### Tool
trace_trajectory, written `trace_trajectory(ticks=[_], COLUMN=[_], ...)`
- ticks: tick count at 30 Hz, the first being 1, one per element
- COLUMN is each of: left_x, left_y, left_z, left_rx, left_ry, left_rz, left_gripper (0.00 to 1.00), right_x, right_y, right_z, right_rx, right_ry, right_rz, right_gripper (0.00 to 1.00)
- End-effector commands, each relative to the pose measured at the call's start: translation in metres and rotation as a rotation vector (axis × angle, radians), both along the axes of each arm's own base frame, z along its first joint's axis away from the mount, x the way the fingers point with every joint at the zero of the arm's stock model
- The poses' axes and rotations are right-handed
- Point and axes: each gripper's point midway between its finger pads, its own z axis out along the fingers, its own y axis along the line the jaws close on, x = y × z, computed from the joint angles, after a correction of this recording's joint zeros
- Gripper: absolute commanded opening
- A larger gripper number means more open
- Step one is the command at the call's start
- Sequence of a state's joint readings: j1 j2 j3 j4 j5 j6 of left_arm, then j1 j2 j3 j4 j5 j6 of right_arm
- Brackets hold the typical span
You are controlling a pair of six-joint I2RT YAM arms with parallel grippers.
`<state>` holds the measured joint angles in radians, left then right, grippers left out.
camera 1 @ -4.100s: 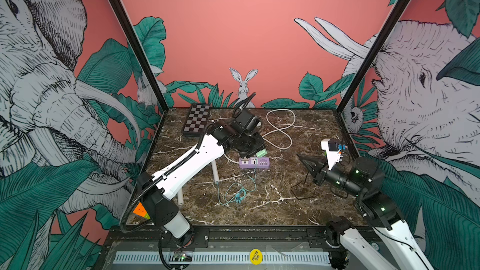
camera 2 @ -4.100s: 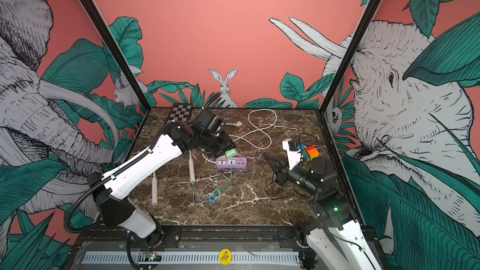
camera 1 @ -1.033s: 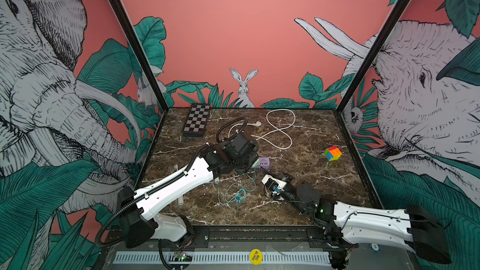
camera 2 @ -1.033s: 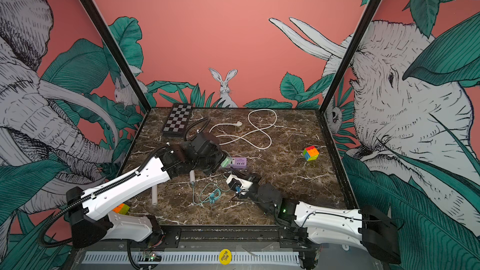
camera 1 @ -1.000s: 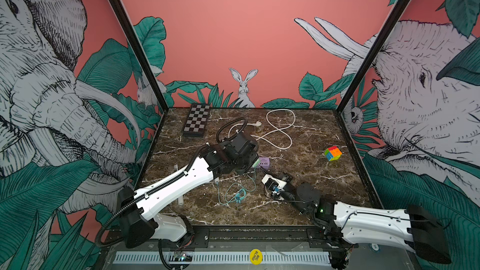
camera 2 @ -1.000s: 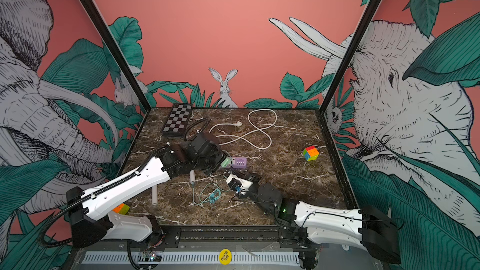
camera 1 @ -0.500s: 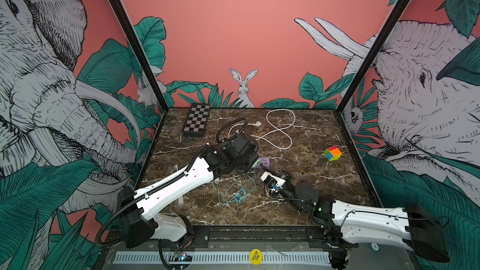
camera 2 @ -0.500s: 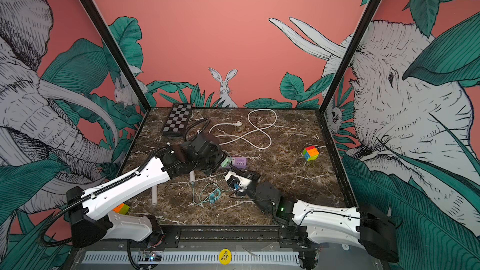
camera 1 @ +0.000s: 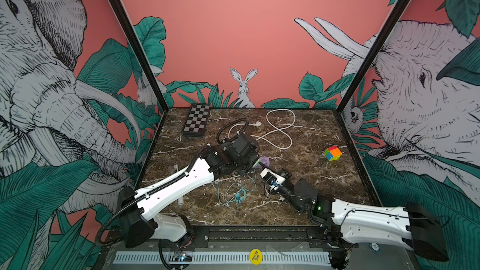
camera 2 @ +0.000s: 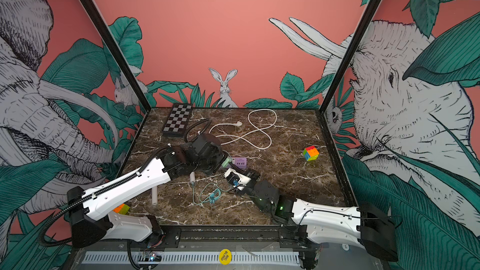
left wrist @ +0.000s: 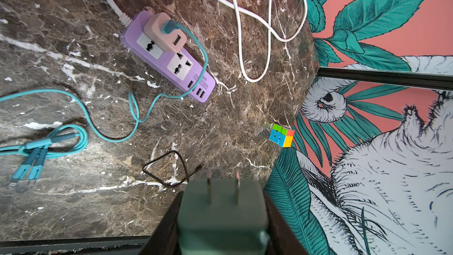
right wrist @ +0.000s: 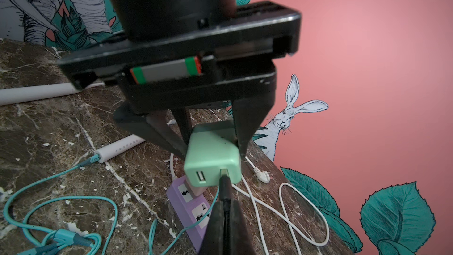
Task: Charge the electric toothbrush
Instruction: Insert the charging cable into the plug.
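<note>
Since about four seconds ago the right arm has swung in from the right edge of the top views to the centre of the marble table (camera 1: 311, 131), and the left arm has drawn back from the checkerboard (camera 1: 196, 123). Over the last second the right arm only crept slightly up and left. Left gripper (left wrist: 221, 199) is clamped on the green adapter (right wrist: 212, 163), prongs pointing away from its wrist, just beside the purple power strip (left wrist: 171, 67). Right gripper (right wrist: 226, 213) is pinched tight on the black cable (left wrist: 171, 165) just behind its plug, which appears seated in one of the adapter's two USB ports; the other port is empty. The electric toothbrush (right wrist: 120, 146) lies flat at centre left of the right wrist view, with the teal cable (left wrist: 107, 138) in its base. No bin or tray is present. The nearest things to containers are the strip's sockets: one holds the pink adapter (left wrist: 164, 33) carrying the teal cable, and one is free. I judge three risks. An off-axis tug from the right arm could lever the plug or twist the adapter in the jaws. The light strip may slide when the prongs press in. The strip's own white lead (camera 2: 259, 125) ends in a loose plug, so nothing may get power.
</note>
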<state>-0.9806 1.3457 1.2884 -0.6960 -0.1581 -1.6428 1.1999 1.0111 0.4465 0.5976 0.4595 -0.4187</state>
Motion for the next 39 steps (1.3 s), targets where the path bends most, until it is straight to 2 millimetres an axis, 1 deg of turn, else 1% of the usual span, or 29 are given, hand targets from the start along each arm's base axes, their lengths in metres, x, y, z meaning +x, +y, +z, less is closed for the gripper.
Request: trace_trajectory(ticks=[1,3,9,12,15,18,19,20,21,22,25,28,29,31,34,36,37,39], left_x=[-0.007,-0.008,-0.015,-0.018,-0.02,-0.021,-0.02,-0.019,-0.018,-0.017,-0.01,-0.004,-0.003,0.0,0.004,0.006,0.008,0.009], left_y=[0.004,0.001,-0.013,-0.015,-0.016,-0.008,-0.003,0.001,0.006,0.012,0.021,0.022,0.021,0.014,-0.002,-0.007,-0.007,-0.008], left_z=[0.002,0.002,0.005,0.01,0.012,0.01,0.01,0.01,0.011,0.009,0.011,0.011,0.011,0.012,0.014,0.015,0.016,0.023], left_rx=[-0.003,-0.011,-0.066,-0.087,-0.102,-0.093,-0.085,-0.082,-0.075,-0.06,-0.069,-0.083,-0.086,-0.113,-0.195,-0.243,-0.254,-0.283], left_ry=[-0.001,0.004,0.022,0.02,0.021,0.016,0.01,0.001,-0.01,-0.013,-0.023,-0.034,-0.038,-0.049,-0.08,-0.104,-0.121,-0.158], left_rz=[-0.005,-0.012,-0.047,-0.055,-0.059,-0.039,-0.023,-0.01,0.007,0.024,0.052,0.052,0.052,0.04,0.016,0.011,0.014,0.008], left_gripper=[0.0,0.0,0.0,0.0,0.0,0.0,0.0,0.0,0.0,0.0,0.0,0.0,0.0,0.0,0.0,0.0,0.0,0.0], right_x=[0.002,0.003,0.008,0.009,0.013,0.012,0.01,0.007,0.002,-0.002,-0.012,-0.016,-0.018,-0.022,-0.022,-0.017,-0.014,-0.008], right_y=[0.003,0.007,0.017,0.02,0.02,0.017,0.014,0.01,0.006,0.001,-0.02,-0.034,-0.034,-0.028,-0.019,-0.014,-0.01,-0.007], right_z=[0.025,0.025,0.014,0.011,0.015,0.025,0.028,0.032,0.033,0.037,0.042,0.043,0.043,0.048,0.058,0.056,0.055,0.052], right_rx=[0.1,0.095,0.08,0.089,0.091,0.092,0.096,0.11,0.119,0.133,0.186,0.259,0.285,0.374,0.553,0.633,0.675,0.721], right_ry=[0.002,-0.006,-0.036,-0.052,-0.072,-0.081,-0.075,-0.065,-0.041,-0.018,0.056,0.131,0.167,0.246,0.359,0.433,0.467,0.523], right_rz=[-0.016,-0.018,-0.027,-0.028,-0.049,-0.053,-0.049,-0.036,-0.017,0.0,0.006,-0.001,0.012,0.047,0.072,0.06,0.063,0.062], right_gripper=[0.0,0.0,0.0,0.0,0.0,0.0,0.05,0.18,0.35,0.43,0.58,0.68,0.71,0.72,0.79,0.81,0.82,0.82])
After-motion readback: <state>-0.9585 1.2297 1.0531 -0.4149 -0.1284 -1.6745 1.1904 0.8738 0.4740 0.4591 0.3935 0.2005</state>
